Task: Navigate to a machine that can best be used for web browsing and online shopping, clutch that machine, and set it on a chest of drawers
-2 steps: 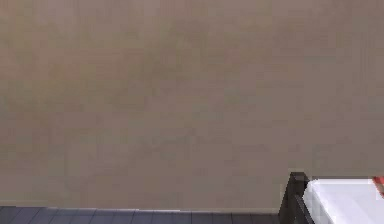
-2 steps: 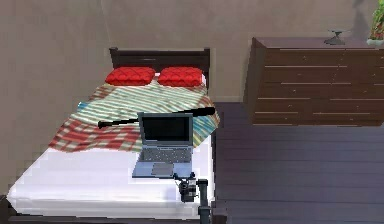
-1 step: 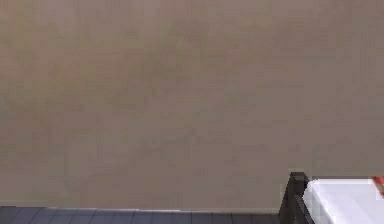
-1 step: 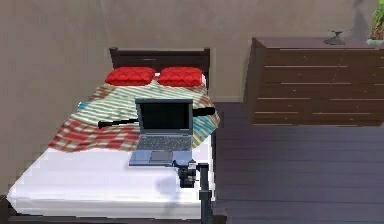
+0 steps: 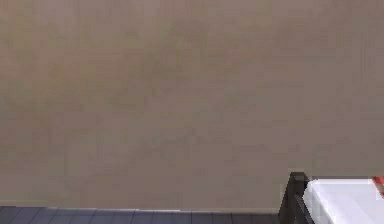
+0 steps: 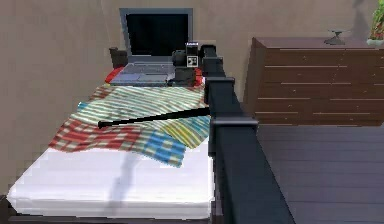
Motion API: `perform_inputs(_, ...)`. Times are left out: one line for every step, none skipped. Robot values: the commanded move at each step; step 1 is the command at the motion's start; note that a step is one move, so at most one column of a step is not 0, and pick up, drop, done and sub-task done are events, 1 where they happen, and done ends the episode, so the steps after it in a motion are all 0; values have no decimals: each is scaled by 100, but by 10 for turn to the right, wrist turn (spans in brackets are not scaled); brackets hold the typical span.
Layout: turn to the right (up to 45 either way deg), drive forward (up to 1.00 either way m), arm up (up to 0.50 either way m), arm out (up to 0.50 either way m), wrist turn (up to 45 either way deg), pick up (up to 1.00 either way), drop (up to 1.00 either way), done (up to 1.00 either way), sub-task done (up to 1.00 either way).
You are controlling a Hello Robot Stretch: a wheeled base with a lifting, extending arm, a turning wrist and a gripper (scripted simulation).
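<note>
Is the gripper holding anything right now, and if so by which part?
Cannot tell: the gripper sits at the open laptop, which rests on the bed.

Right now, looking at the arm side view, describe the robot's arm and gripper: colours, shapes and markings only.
The arm is a dark, nearly black square bar built of stepped box-like sections. At its far end sit two small white squares with black marks. Left of them is the gripper, a small dark body; its fingers are too small to make out.
</note>
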Motion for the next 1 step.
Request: perform_inputs(0, 0, 0, 0, -450, 0, 0, 0, 0)
